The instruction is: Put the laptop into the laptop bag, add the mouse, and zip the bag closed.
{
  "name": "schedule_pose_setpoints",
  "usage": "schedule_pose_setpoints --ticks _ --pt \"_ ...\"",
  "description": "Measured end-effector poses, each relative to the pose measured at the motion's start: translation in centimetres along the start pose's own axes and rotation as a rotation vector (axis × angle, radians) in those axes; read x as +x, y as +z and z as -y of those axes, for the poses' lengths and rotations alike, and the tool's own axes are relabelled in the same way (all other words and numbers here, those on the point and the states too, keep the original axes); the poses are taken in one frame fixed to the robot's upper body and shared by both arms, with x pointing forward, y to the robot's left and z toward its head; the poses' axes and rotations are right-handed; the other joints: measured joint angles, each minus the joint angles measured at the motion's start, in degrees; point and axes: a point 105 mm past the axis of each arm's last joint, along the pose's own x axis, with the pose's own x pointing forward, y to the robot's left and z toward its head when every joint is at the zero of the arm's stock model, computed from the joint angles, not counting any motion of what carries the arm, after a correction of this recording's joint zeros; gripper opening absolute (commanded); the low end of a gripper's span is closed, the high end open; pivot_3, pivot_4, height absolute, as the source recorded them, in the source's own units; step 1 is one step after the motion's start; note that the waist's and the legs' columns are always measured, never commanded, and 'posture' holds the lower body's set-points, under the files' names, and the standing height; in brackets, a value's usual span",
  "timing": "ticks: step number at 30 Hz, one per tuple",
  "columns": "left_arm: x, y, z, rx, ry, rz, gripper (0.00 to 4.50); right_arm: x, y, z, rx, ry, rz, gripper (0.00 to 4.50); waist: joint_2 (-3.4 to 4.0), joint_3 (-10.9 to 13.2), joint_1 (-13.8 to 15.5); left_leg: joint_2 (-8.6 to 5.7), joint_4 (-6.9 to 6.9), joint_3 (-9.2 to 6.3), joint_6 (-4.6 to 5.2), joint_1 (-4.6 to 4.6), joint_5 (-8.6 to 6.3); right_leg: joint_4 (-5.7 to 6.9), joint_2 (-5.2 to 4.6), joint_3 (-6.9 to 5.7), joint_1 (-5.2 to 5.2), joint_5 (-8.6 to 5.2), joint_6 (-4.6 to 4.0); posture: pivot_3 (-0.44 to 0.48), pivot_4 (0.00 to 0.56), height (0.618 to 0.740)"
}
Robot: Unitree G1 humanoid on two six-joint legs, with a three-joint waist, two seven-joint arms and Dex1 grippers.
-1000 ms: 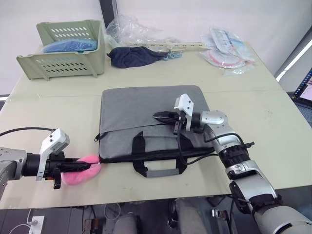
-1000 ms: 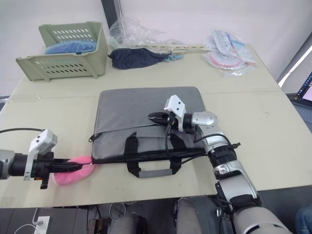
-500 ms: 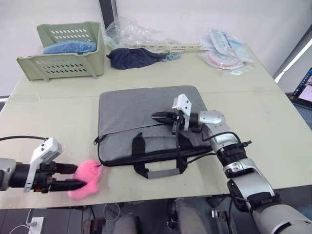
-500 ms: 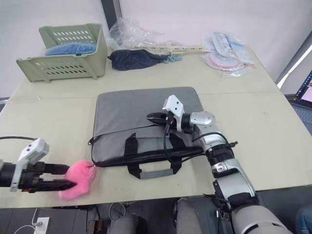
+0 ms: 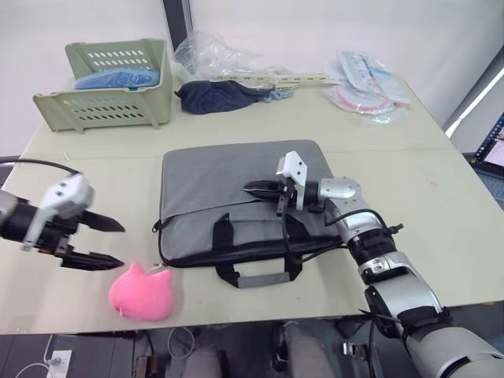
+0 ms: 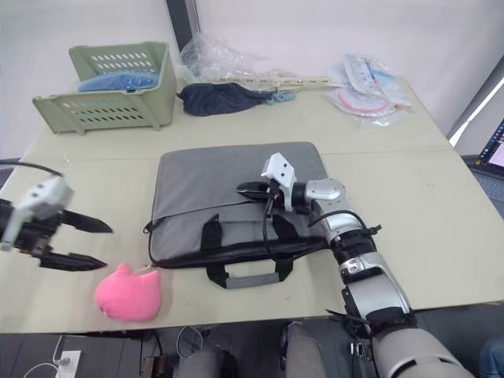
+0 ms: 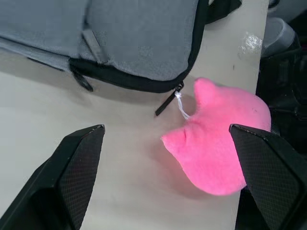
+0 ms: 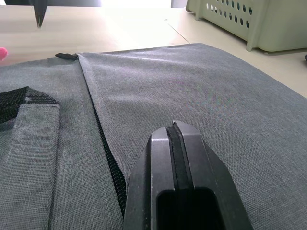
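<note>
The grey laptop bag [image 5: 228, 185] lies flat mid-table, handles toward the front edge. My right gripper [image 5: 250, 187] is shut with nothing in it, its tip low over the bag's top panel [image 8: 158, 76] beside the black zipper line. My left gripper [image 5: 118, 245] stands open, a little above the table left of the bag's front-left corner. Between its wide-apart fingers [image 7: 81, 158] I see a pink soft blob [image 7: 220, 143] lying loose, tied by a white string to the zipper pull [image 7: 165, 104] at the bag's corner. The laptop and the mouse are out of view.
A green basket [image 5: 102, 79] with blue contents stands at the back left. A dark navy cloth bundle [image 5: 216, 94] and clear plastic packets [image 5: 366, 83] lie along the back. The pink blob [image 5: 142, 291] sits close to the table's front edge [image 5: 236, 321].
My left gripper has opened, let go of the pink blob and drawn back to the left and up. The blob now lies free on the table. The right arm has not moved.
</note>
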Motion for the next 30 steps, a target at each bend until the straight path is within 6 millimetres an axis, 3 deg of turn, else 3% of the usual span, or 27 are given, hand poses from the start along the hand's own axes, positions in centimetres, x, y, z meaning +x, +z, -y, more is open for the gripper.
schedule_pose_setpoints --ticks 3,8,9,12,15,19,30 --pt "0.7 -1.4 0.6 -0.039 -0.05 -0.063 4.45 -0.2 0.0 0.0 -0.002 -0.003 -0.002 0.0 -0.01 0.0 0.25 0.29 0.06 -0.03 -0.01 -0.09 -0.01 -0.11 0.04 0.05 -0.04 -0.02 -0.04 0.0 0.15 0.74" --pt "0.8 -1.8 0.9 -0.037 -0.062 -0.079 4.45 -0.7 -0.2 0.2 -0.002 -0.016 -0.012 0.0 0.06 0.04 0.69 0.37 0.11 0.02 0.02 -0.05 -0.03 -0.19 0.01 0.07 0.06 -0.04 -0.06 0.0 0.15 0.74" --pt "1.3 -1.8 1.0 -0.036 -0.079 -0.065 4.23 -0.7 -0.2 0.2 -0.003 -0.017 -0.012 0.0 0.07 0.04 0.71 0.37 0.11 0.04 0.02 -0.05 -0.03 -0.16 0.0 0.07 0.04 -0.04 -0.07 0.0 0.15 0.74" --pt "2.4 -2.3 1.9 -0.046 -0.131 -0.06 3.25 -0.6 -0.1 0.1 -0.009 -0.013 -0.008 0.0 0.08 0.04 0.69 0.44 0.1 0.0 0.0 -0.11 -0.04 -0.15 -0.01 0.12 -0.03 -0.04 -0.07 0.0 0.15 0.74" --pt "2.9 -1.8 2.8 -0.063 -0.173 -0.029 1.71 -0.6 -0.1 0.1 -0.005 -0.014 -0.011 0.0 0.08 0.04 0.68 0.46 0.1 -0.01 0.0 -0.14 -0.05 -0.17 0.0 0.11 -0.02 -0.05 -0.1 0.0 0.15 0.74" --pt "3.3 -1.5 3.9 -0.08 -0.215 -0.008 0.05 -0.7 -0.1 0.1 -0.004 -0.015 -0.012 0.0 0.12 0.07 0.67 0.47 0.1 -0.02 0.0 -0.12 -0.05 -0.2 -0.01 0.14 0.0 -0.07 -0.12 0.0 0.15 0.74" --pt "5.3 -0.4 5.5 -0.164 -0.242 0.117 0.05 -0.6 -0.1 0.2 -0.001 -0.013 -0.013 0.0 0.2 0.12 0.63 0.54 0.1 -0.05 -0.06 -0.1 -0.09 -0.27 -0.24 0.25 0.04 -0.07 -0.12 0.0 0.15 0.74"
